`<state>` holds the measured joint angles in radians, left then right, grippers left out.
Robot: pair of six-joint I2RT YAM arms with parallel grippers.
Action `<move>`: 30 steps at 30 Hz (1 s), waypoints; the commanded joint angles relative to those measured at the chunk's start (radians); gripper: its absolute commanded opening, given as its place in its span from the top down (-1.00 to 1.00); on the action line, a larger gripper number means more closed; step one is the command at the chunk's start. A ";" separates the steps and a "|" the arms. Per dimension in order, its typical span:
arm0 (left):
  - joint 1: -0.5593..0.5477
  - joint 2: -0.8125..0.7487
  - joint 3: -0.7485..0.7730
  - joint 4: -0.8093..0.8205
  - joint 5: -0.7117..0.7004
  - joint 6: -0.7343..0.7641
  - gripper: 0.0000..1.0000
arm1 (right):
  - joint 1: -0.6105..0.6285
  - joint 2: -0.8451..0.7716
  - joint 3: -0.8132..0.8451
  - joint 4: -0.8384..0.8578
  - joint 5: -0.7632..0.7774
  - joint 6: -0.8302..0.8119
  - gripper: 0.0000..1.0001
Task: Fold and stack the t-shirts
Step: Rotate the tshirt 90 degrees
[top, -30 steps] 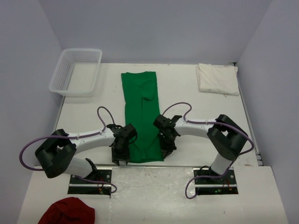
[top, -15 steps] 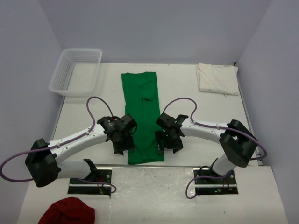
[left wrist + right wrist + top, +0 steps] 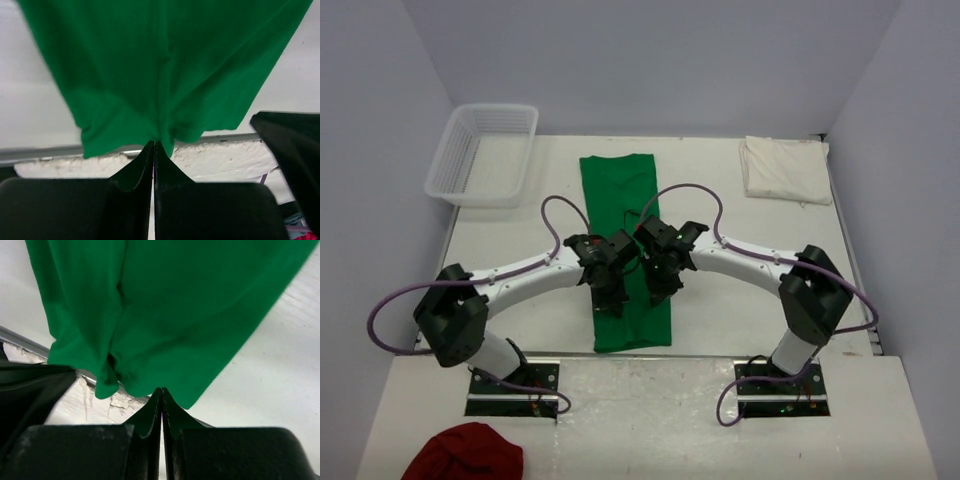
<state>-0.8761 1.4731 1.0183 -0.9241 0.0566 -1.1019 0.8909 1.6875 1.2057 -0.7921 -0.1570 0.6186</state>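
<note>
The green t-shirt (image 3: 620, 215) lies as a long narrow strip down the middle of the table. My left gripper (image 3: 612, 295) and right gripper (image 3: 658, 285) are side by side above its near half. In the left wrist view the left gripper (image 3: 154, 145) is shut and empty above the green t-shirt (image 3: 160, 65), which lies on the table. In the right wrist view the right gripper (image 3: 161, 390) is shut and empty above the green t-shirt (image 3: 170, 305) in the same way. The cream-white t-shirt (image 3: 785, 170) lies folded at the far right corner.
A white plastic basket (image 3: 485, 152) stands at the far left corner. A dark red cloth (image 3: 465, 455) lies on the lower board at the near left, beyond the table's near edge (image 3: 650, 355). Walls close the table in on three sides.
Both grippers have moved from the shirt's near corners inward and away from the near edge, to over the shirt's middle.
</note>
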 commanded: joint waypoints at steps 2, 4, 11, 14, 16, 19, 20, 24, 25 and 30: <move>0.017 0.095 0.034 0.157 0.083 0.088 1.00 | -0.009 0.058 0.045 -0.003 -0.067 -0.063 1.00; 0.035 0.119 0.008 0.180 0.092 0.100 1.00 | -0.018 0.087 0.040 0.016 -0.110 -0.068 1.00; 0.101 0.125 -0.067 0.200 0.088 0.132 1.00 | -0.026 0.124 0.019 0.033 -0.162 -0.066 1.00; 0.123 0.122 -0.090 0.215 0.091 0.139 1.00 | -0.026 0.135 -0.004 0.048 -0.180 -0.053 1.00; 0.137 0.130 -0.106 0.240 0.101 0.139 1.00 | -0.027 0.138 -0.024 0.063 -0.179 -0.040 1.00; 0.146 0.157 -0.116 0.269 0.112 0.149 1.00 | -0.027 0.149 -0.044 0.070 -0.165 -0.026 1.00; 0.147 0.167 -0.115 0.274 0.117 0.154 1.00 | -0.027 0.158 -0.049 0.073 -0.165 -0.028 1.00; 0.150 0.205 -0.110 0.301 0.134 0.165 1.00 | -0.027 0.198 -0.044 0.076 -0.167 -0.033 1.00; 0.154 0.211 -0.113 0.312 0.141 0.165 1.00 | -0.027 0.205 -0.040 0.079 -0.165 -0.031 1.00; 0.166 0.253 -0.104 0.330 0.157 0.191 1.00 | -0.030 0.261 -0.012 0.080 -0.156 -0.030 1.00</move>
<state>-0.7197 1.6806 0.9127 -0.6590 0.2119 -0.9485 0.8608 1.9045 1.1675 -0.7387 -0.3264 0.5842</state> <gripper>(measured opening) 0.002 0.003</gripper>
